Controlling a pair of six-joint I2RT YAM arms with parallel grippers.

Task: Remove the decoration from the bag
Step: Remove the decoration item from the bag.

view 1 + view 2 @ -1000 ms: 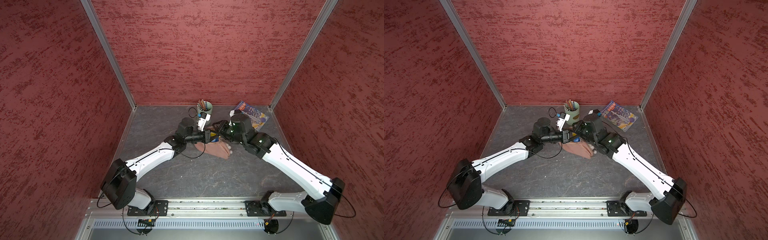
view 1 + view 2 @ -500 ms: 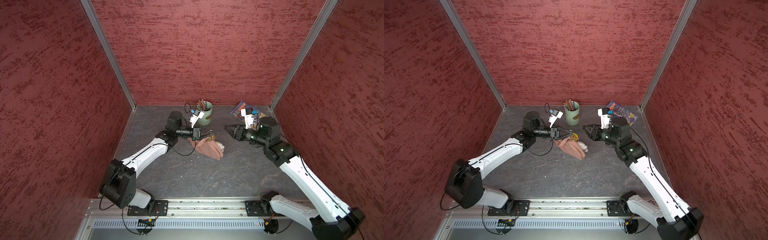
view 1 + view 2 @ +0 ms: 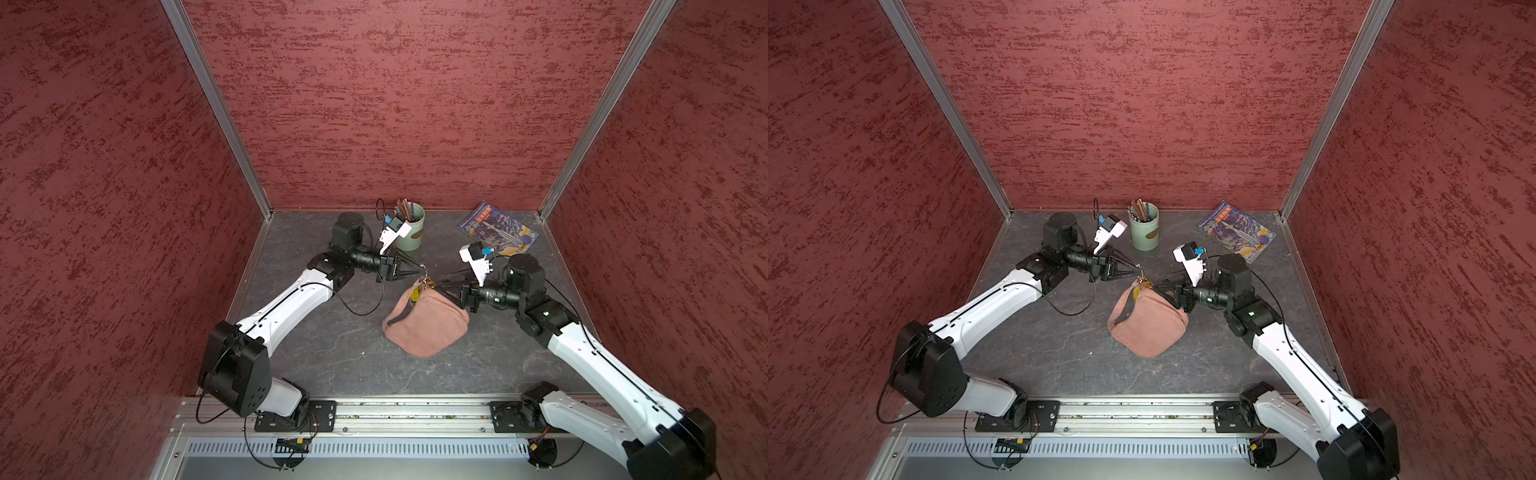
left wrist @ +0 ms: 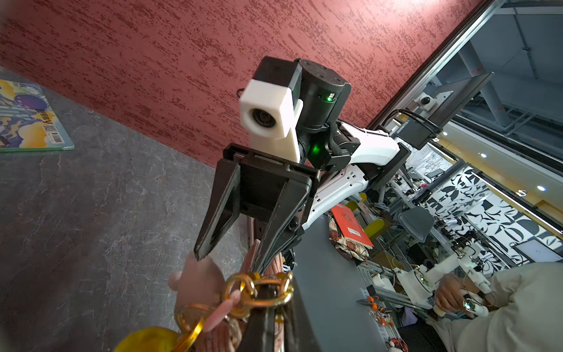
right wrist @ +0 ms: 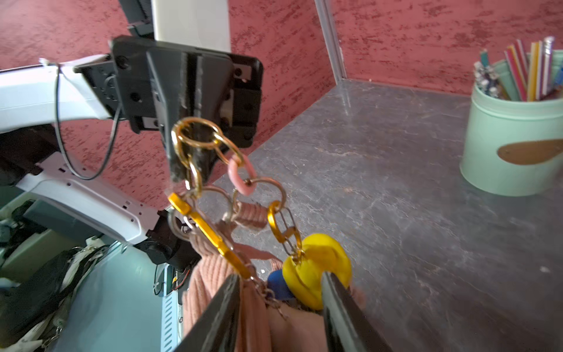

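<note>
Detach step: bag [image 3: 428,328], hanging above bench [image 3: 332,340], is lifted at its gold chain [image 4: 259,289] by the clenched left hand [image 3: 422,273]; released right hand [image 5: 280,275], straddling the yellow charm [image 5: 316,265], should be closed and pulled away.

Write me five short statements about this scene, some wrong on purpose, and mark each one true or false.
1. The left gripper is shut on the gold chain. True.
2. The right gripper is clamped shut. False: its jaws stand open, close to the yellow charm.
3. The mint cup holds pencils. True.
4. The magazine lies under the bag. False: it lies apart from the bag, by the back wall.
5. The yellow charm is already off the chain. False: it hangs from the chain by a gold clip.
</note>
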